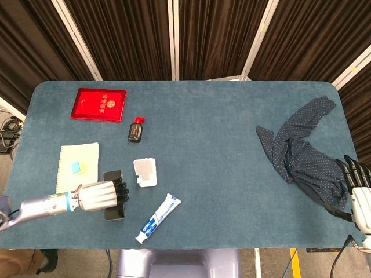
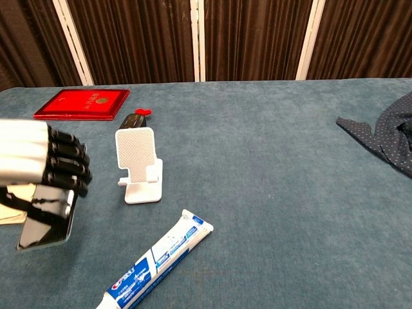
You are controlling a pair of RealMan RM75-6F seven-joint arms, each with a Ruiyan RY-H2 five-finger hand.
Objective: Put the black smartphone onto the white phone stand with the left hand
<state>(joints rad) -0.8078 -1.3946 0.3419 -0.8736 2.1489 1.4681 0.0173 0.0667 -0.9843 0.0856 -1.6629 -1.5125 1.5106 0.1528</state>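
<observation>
My left hand (image 1: 99, 196) (image 2: 35, 158) grips the black smartphone (image 1: 113, 194) (image 2: 45, 219), fingers curled over its top. In the chest view the phone hangs tilted above the tabletop, left of the white phone stand (image 1: 145, 172) (image 2: 140, 165). The stand sits upright on the blue table (image 1: 220, 174), nothing on it. My right hand (image 1: 359, 194) hovers at the table's right edge, fingers extended and holding nothing; the chest view does not show it.
A toothpaste tube (image 1: 158, 218) (image 2: 158, 259) lies in front of the stand. A yellow notepad (image 1: 77, 167), a red booklet (image 1: 99, 105) (image 2: 82, 103) and a black bottle lie to the left and behind. A dark dotted cloth (image 1: 304, 153) (image 2: 386, 135) covers the right side.
</observation>
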